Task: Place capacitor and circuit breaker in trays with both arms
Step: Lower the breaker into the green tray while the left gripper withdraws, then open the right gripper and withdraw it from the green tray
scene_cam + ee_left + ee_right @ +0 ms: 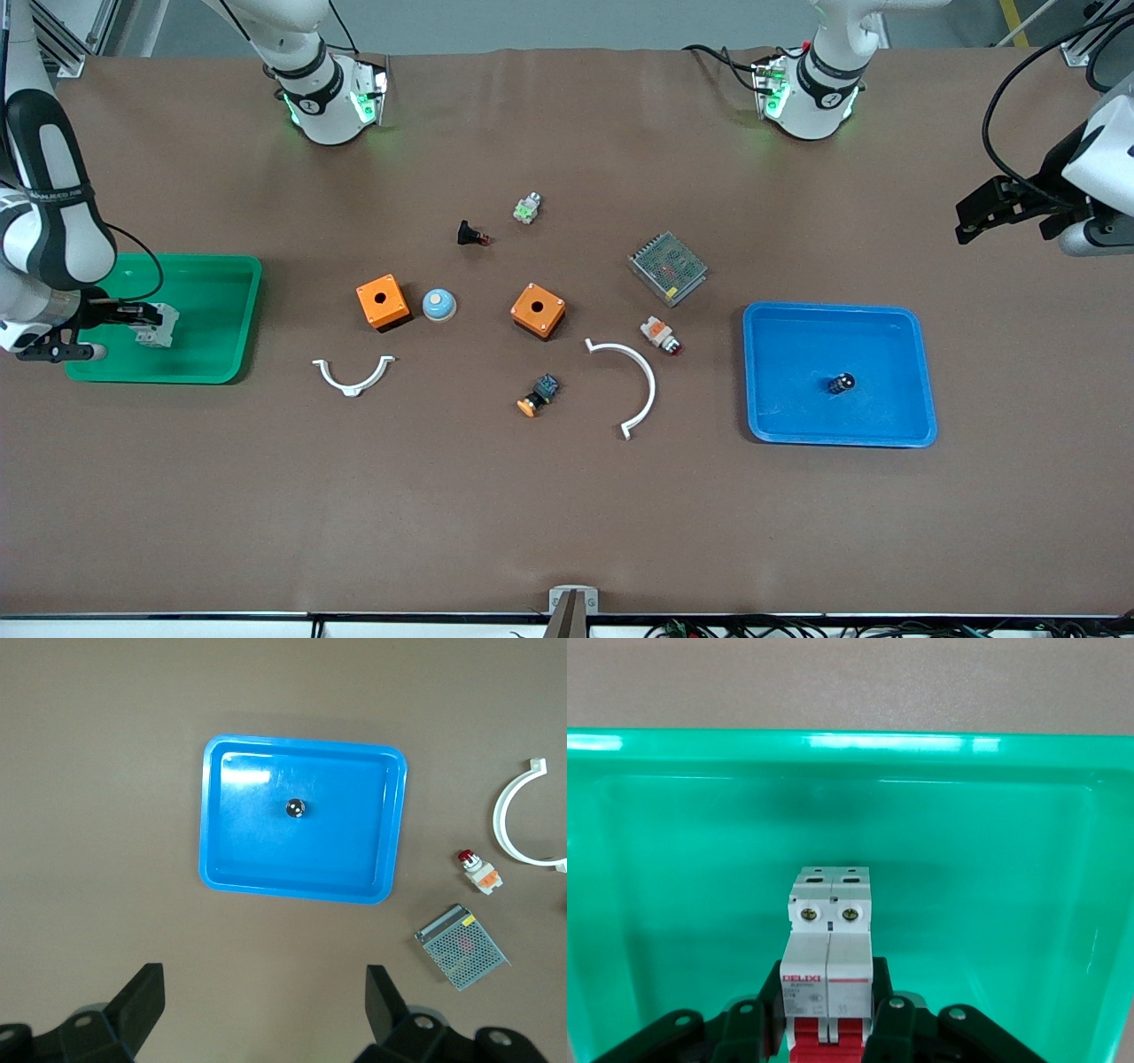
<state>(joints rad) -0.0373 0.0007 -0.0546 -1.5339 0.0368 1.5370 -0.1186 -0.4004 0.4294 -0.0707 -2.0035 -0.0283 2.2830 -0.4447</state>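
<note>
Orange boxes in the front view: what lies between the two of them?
One thing: a small blue dome-shaped button sits between the orange boxes, close beside the one toward the right arm's end. The front view shows it.

The capacitor stands in the blue tray, with the left gripper's fingers spread wide above the table.

The right gripper's black fingers are covering the circuit breaker's lower sides, and the picture's edge is cutting off its red toggles. The frame is cropping the left gripper's finger bases in the left wrist view.
</note>
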